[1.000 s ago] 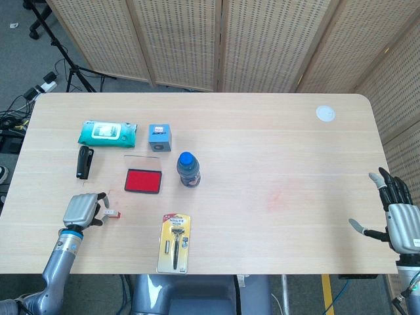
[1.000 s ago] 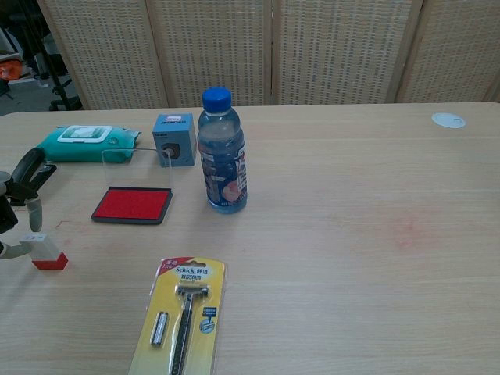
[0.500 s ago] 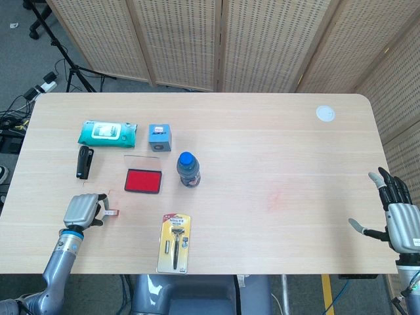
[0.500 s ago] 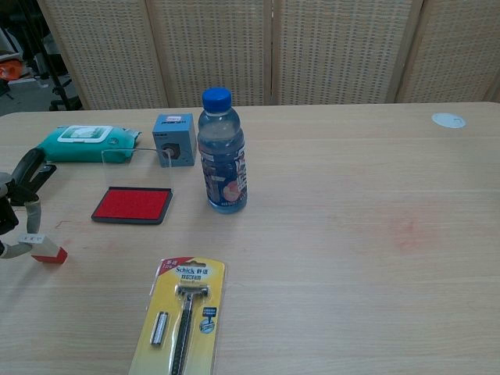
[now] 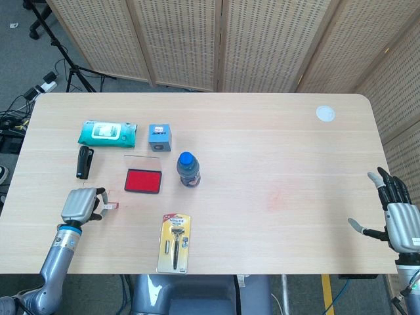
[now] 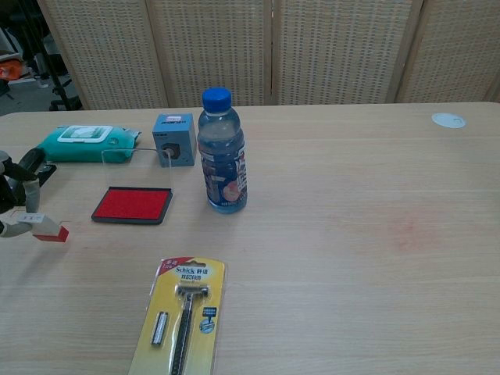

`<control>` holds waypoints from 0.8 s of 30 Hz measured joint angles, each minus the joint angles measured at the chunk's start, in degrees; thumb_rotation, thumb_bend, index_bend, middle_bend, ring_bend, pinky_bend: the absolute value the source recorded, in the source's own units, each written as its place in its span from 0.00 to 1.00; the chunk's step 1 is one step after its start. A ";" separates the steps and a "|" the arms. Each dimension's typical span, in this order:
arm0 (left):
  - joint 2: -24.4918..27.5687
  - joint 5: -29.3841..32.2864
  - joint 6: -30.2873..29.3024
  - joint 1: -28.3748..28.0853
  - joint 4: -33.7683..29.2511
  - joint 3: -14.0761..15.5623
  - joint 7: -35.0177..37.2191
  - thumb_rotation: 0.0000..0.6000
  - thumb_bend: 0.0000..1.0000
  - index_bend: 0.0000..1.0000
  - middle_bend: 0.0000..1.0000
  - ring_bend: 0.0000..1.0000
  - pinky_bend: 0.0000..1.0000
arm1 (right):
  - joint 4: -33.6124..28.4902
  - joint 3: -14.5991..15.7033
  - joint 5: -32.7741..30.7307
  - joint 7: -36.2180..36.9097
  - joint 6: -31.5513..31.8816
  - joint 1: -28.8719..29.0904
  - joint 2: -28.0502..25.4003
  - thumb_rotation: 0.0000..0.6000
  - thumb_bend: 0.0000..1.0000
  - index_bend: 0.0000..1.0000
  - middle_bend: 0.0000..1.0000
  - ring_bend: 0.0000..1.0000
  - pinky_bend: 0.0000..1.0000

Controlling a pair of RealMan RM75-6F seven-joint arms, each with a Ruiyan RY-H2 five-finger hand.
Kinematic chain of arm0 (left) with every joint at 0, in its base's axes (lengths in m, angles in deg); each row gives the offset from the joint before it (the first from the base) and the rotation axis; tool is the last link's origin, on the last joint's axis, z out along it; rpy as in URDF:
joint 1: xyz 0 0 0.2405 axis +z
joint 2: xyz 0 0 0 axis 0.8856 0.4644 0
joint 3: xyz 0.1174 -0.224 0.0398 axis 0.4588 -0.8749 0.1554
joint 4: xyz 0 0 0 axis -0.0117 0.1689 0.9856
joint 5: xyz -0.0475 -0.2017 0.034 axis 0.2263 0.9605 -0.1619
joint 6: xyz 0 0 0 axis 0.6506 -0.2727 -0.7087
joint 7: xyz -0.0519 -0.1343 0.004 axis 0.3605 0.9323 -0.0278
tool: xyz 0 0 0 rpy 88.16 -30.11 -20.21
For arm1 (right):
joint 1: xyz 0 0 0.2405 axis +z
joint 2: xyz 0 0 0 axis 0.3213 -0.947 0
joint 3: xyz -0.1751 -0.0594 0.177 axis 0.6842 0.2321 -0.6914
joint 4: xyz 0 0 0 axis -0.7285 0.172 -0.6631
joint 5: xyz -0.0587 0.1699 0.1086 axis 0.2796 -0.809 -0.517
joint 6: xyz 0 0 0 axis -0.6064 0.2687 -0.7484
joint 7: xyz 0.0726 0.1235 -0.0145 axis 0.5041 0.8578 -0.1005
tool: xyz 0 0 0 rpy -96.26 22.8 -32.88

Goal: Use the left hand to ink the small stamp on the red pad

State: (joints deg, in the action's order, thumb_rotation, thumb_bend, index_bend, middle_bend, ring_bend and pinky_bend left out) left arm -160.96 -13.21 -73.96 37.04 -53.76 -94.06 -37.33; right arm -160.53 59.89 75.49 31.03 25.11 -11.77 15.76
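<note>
My left hand (image 5: 80, 205) (image 6: 11, 205) pinches the small stamp (image 5: 110, 207) (image 6: 45, 227), a white body with a red base, and holds it tilted just above the table at the near left. The red ink pad (image 5: 143, 181) (image 6: 132, 205) lies open in its black tray to the right of and beyond the stamp, its clear lid (image 6: 134, 162) standing up behind it. At the table's far right edge my right hand (image 5: 398, 216) is open with fingers spread and nothing in it; the chest view does not show it.
A water bottle (image 6: 223, 152) stands right of the pad. Behind are a small blue box (image 6: 175, 139), a teal wipes pack (image 6: 84, 143) and a black stapler (image 5: 84, 161). A packaged razor (image 6: 182, 316) lies near the front edge. A white disc (image 5: 325, 113) sits far right.
The left hand has lifted the stamp off the table and carried it slightly away from the front edge, toward the pad. The right hand has stayed put.
</note>
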 measured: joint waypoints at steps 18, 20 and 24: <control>9.35 20.20 22.22 -14.22 4.26 -8.93 4.56 1.00 0.36 0.62 1.00 1.00 0.93 | 1.46 -0.41 -2.57 -2.35 -2.90 1.18 1.57 1.00 0.00 0.00 0.00 0.00 0.00; 8.50 22.49 24.04 -16.43 7.17 -8.75 4.50 1.00 0.36 0.62 1.00 1.00 0.93 | 1.62 -0.55 -2.97 -2.39 -3.21 1.30 1.66 1.00 0.00 0.00 0.00 0.00 0.00; 6.60 27.11 27.78 -19.67 11.36 -8.05 4.79 1.00 0.37 0.62 1.00 1.00 0.93 | 2.35 -0.78 -4.07 -2.42 -4.31 1.62 1.92 1.00 0.00 0.00 0.00 0.00 0.00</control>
State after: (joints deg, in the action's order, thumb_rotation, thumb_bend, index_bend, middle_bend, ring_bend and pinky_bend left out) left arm -154.36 13.91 -46.18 17.38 -42.40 -102.11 -32.54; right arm -158.19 59.10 71.42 28.61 20.81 -10.16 17.68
